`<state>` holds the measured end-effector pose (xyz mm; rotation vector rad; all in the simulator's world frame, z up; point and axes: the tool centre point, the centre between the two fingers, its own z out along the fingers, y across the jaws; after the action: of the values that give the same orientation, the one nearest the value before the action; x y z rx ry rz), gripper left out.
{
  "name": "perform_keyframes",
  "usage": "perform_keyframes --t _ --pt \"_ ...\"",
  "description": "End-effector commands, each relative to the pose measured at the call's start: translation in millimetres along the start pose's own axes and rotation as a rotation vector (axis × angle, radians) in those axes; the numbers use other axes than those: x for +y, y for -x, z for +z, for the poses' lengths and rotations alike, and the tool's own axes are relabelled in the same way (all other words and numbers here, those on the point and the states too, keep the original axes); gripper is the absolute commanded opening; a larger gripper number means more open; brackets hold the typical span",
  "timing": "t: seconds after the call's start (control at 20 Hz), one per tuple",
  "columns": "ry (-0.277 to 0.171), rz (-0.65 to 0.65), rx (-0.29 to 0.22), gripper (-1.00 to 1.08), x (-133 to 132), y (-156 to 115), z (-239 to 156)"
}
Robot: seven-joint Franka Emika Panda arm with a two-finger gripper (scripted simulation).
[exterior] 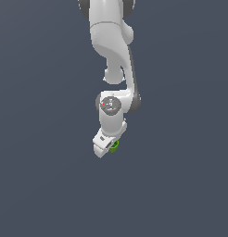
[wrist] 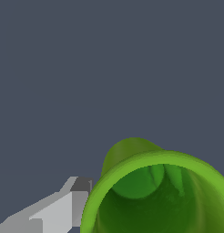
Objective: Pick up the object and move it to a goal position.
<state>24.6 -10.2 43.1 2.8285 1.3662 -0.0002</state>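
The white arm [exterior: 111, 55] hangs down from the top of the exterior view over a plain dark grey floor [exterior: 41, 185], and its pincer [exterior: 108, 149] sits at the very bottom of it, tilted over toward the exterior view's left. Tucked right against the pincer's lower edge, on the exterior view's right side of it, is the little green cup [exterior: 114, 146]; only a sliver of it peeks out past the white housing. From the wrist view the cup [wrist: 155, 195] fills the near corner, its wide rim and hollow inside turned toward the camera, the narrower body running away behind. One grey finger [wrist: 63, 207] comes in beside the cup and meets its rim. The other finger is out of sight, so how wide the jaws stand can't be read outright. I cannot tell whether the pincer is clamped on the cup.
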Motion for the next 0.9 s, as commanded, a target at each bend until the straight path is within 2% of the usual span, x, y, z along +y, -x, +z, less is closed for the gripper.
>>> perform_keyframes --t 0.0,0.45,0.85 --pt "0.001 0.0 0.0 -1.0 0 1 -2" --pt "0.001 0.0 0.0 -1.0 6 24 -34" --pt "0.0 -0.001 0.0 -1.0 16 68 -99"
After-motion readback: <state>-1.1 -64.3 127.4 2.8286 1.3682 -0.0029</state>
